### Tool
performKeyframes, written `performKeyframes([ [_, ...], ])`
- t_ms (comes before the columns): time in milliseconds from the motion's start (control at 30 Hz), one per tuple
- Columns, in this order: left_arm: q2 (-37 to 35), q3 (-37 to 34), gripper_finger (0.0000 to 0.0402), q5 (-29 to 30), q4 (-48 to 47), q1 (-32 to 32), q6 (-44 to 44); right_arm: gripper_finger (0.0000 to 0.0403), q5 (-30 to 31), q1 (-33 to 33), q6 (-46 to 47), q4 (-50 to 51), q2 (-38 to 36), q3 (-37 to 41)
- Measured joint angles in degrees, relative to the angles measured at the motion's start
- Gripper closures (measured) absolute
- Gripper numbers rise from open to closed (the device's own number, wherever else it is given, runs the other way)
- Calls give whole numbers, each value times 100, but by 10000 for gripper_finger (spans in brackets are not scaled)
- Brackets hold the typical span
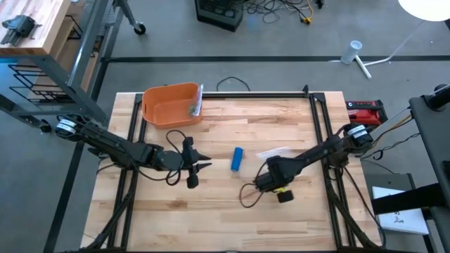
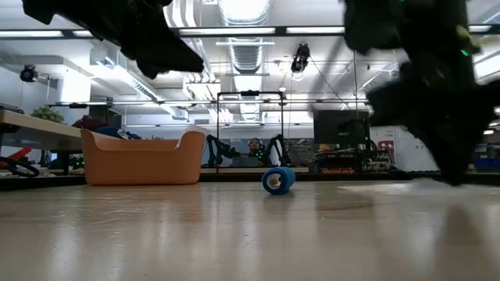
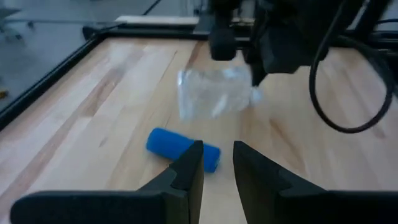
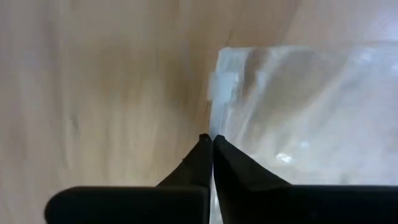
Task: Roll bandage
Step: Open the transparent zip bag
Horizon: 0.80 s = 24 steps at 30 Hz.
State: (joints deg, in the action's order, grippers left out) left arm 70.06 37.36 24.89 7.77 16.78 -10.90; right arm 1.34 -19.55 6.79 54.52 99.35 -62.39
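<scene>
The bandage is a blue roll (image 1: 238, 159) lying on its side on the wooden table, also plain in the left wrist view (image 3: 181, 148) and the low view (image 2: 278, 179). My left gripper (image 1: 204, 164) hovers just left of the roll. It points toward the roll and stands open a little, with nothing between its fingers (image 3: 217, 163). Right of the roll lies a clear plastic bag (image 1: 273, 151). My right gripper (image 1: 269, 176) points down and is shut on the bag (image 3: 213, 92). My right gripper pinches the clear bag by a side edge (image 4: 214, 124), just below a small white tab at its corner. The two fingers (image 4: 202, 155) come from above and point down. The bag still lies flat on the table.
An orange bin (image 1: 171, 105) stands at the table's far left. A black cable loop (image 1: 247, 195) lies near my right gripper. A black rail frame (image 1: 320, 119) runs along the table's sides and back. Bare wood lies toward the near edge.
</scene>
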Motion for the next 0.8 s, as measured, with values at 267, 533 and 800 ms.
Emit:
performKeyframes([
  [267, 210, -2, 324, -1829, 828, 47, 582, 402, 208, -191, 404, 251, 0, -1370],
  [533, 1429, 4, 314, -1851, 2549, 267, 1734, 403, 753, -684, 834, 186, 0, -1932],
  [800, 2663, 532, 248, -1783, 2956, 262, 2810, 403, 1811, -905, 2055, 129, 16, -1884],
])
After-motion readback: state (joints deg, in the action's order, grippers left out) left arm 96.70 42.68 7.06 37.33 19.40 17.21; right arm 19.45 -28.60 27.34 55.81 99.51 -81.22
